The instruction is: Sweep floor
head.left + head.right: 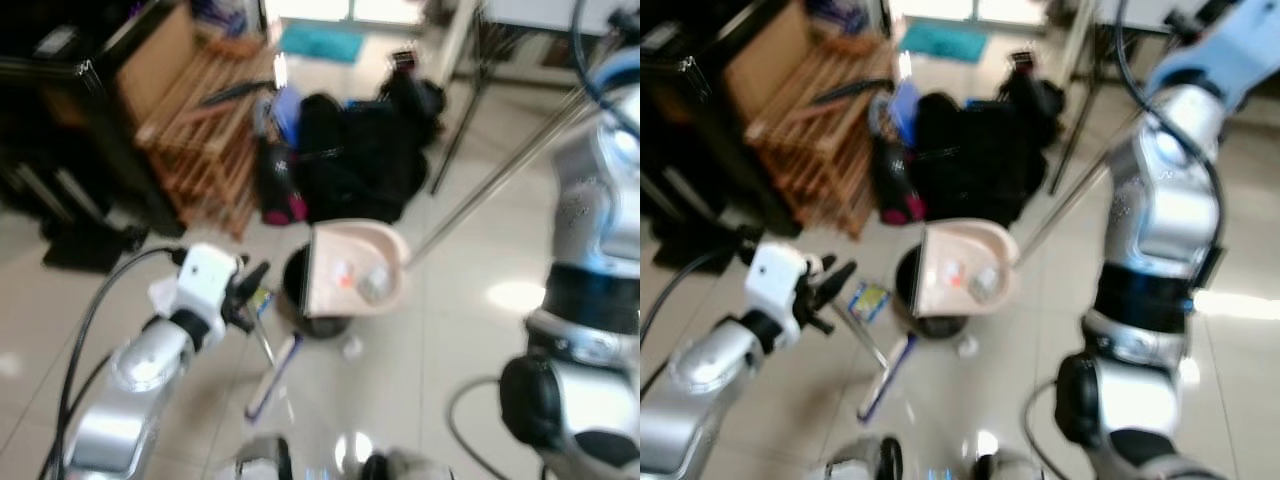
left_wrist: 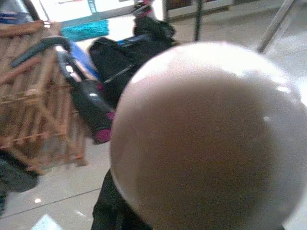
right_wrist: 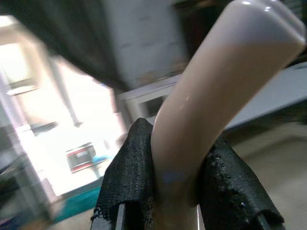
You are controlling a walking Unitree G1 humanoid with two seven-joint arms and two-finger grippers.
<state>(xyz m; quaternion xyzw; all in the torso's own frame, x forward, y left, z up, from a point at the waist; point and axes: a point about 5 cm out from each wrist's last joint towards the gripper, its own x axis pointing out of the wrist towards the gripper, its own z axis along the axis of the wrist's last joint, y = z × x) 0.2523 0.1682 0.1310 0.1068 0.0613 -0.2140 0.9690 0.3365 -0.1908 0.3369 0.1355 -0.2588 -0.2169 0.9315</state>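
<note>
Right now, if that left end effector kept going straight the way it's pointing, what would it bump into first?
Most likely the pink dustpan tipped over the black bin; the left end effector points at it from close by, though depth is unclear.

Silver arms (image 1: 130,390), black cables (image 1: 95,300)

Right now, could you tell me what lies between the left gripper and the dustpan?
Between the left gripper and the dustpan sits a dark bin, partly under the dustpan's mouth; the left eye view shows it.

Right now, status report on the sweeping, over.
Right pincer shut on dustpan handle. Dustpan tipped over black bin, litter inside. Left pincer on broom. Black bags behind bin.
</note>
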